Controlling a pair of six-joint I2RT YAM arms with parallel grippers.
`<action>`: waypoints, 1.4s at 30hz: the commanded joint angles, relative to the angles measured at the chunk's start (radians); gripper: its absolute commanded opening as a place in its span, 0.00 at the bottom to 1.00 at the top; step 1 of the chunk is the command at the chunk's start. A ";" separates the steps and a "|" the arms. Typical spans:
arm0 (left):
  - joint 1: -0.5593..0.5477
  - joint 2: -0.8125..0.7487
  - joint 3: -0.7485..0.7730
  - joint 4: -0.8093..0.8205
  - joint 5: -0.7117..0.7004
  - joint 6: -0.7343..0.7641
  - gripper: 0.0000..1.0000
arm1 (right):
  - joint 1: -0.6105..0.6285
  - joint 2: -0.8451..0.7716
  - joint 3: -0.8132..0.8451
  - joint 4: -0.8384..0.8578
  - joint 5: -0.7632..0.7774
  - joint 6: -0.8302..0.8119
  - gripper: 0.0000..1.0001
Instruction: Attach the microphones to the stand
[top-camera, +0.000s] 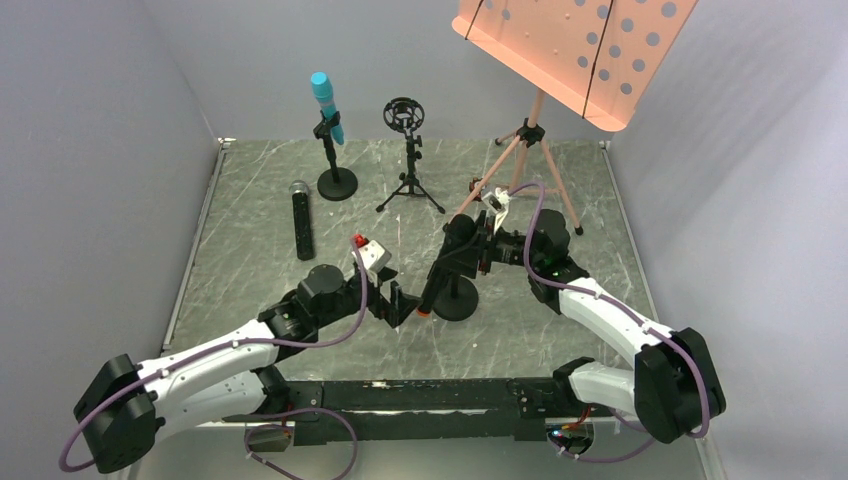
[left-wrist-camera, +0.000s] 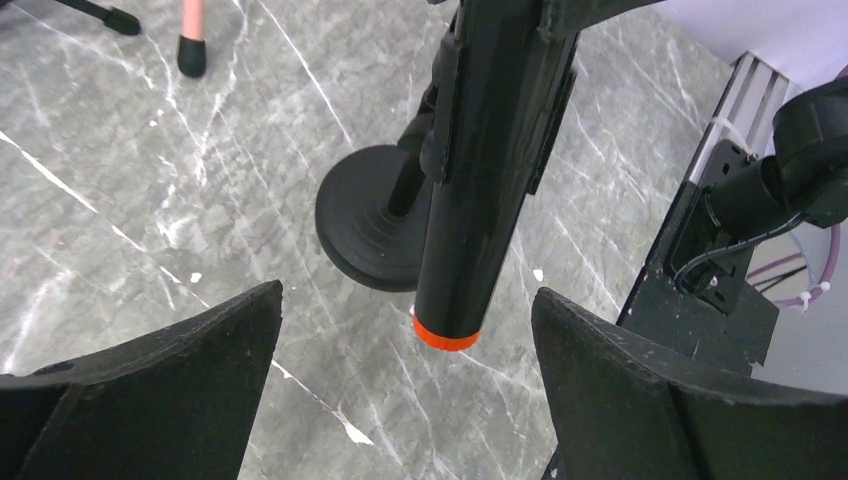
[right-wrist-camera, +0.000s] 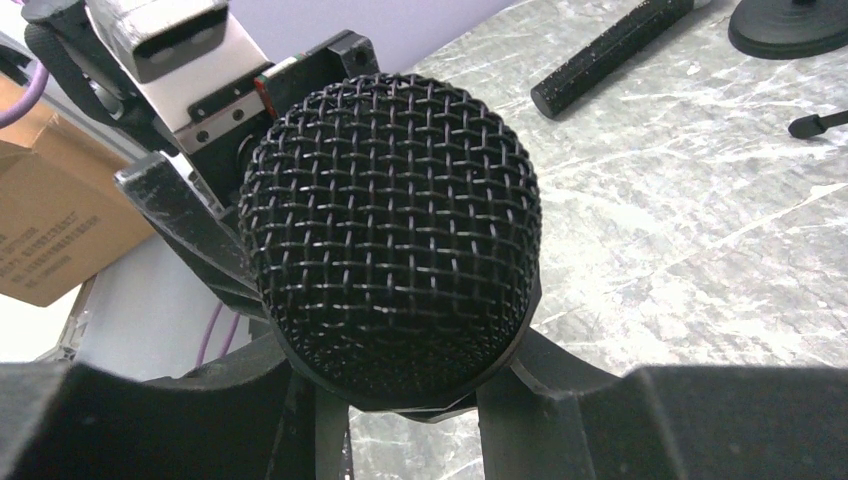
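1. Top view: the blue mic (top-camera: 326, 98) already sat clipped in its stand (top-camera: 337, 183) at far left, so that one was done. The shock-mount stand (top-camera: 404, 115) beside it held nothing. The silver-head mic (top-camera: 301, 222) lay flat on the surface (top-camera: 250, 200), well apart from both arms and left to do. The orange-end mic (top-camera: 438, 272) slanted across the middle stand (top-camera: 457, 298). The right pincer (top-camera: 487, 240) was at its upper end and the left pincer (top-camera: 398, 305) just beside its orange end.
2. Left wrist: the left pincer (left-wrist-camera: 405, 293) gaped wide and held nothing. The orange-end mic (left-wrist-camera: 470, 180) hung between its fingers (left-wrist-camera: 170, 390), apart from both. It looked seated in the stand's clip, with the base (left-wrist-camera: 365, 225) behind.
3. Right wrist: the right pincer (right-wrist-camera: 400, 410) was clamped on the orange-end mic just under its mesh head (right-wrist-camera: 390, 230). The silver-head mic (right-wrist-camera: 610, 50) lay on the surface behind. Judged: one mic mounted, the second about seated but not let go, the third not begun.
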 joint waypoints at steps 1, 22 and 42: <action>0.003 0.060 0.065 0.071 0.075 0.018 0.99 | -0.040 0.014 -0.024 -0.219 -0.013 -0.078 0.62; -0.017 0.229 0.299 -0.040 0.123 0.168 0.99 | -0.295 -0.141 0.105 -0.525 -0.335 -0.510 1.00; -0.125 0.351 0.337 0.019 -0.118 0.178 0.84 | -0.356 -0.126 0.092 -0.430 -0.375 -0.409 1.00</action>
